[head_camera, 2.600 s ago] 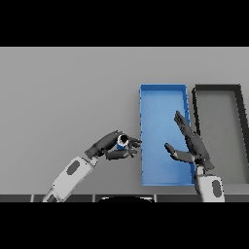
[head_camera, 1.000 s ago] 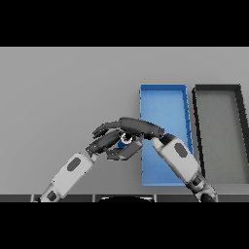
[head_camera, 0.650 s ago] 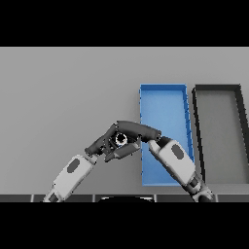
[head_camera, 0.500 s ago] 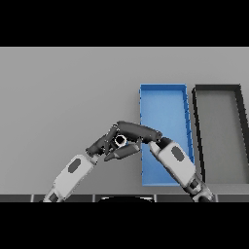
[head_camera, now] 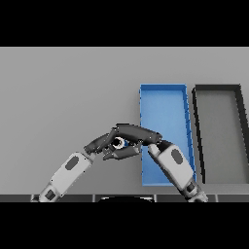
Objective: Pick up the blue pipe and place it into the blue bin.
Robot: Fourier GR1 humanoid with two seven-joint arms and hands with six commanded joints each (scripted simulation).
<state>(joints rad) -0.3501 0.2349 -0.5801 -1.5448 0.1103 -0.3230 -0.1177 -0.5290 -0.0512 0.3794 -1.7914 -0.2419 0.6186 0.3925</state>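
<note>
The blue pipe (head_camera: 122, 143) shows only as a small blue and white patch between my two hands, held above the grey table just left of the blue bin (head_camera: 163, 99). My left hand (head_camera: 99, 144) comes in from the lower left with its fingers curled round the pipe. My right hand (head_camera: 138, 132) reaches in from the lower right across the bin's near right corner. Its fingers lie over the top of the pipe and its thumb sits below, pinching it. Most of the pipe is hidden by the fingers.
A black bin (head_camera: 216, 131) stands right of the blue bin, side by side with it. My right forearm (head_camera: 174, 164) covers the blue bin's near end. Open grey table (head_camera: 68, 92) stretches to the left and far side.
My right hand swung from beside the bin over to the left hand. Its fingers came down and closed flatter over the pipe. The left hand stayed in place holding the pipe.
</note>
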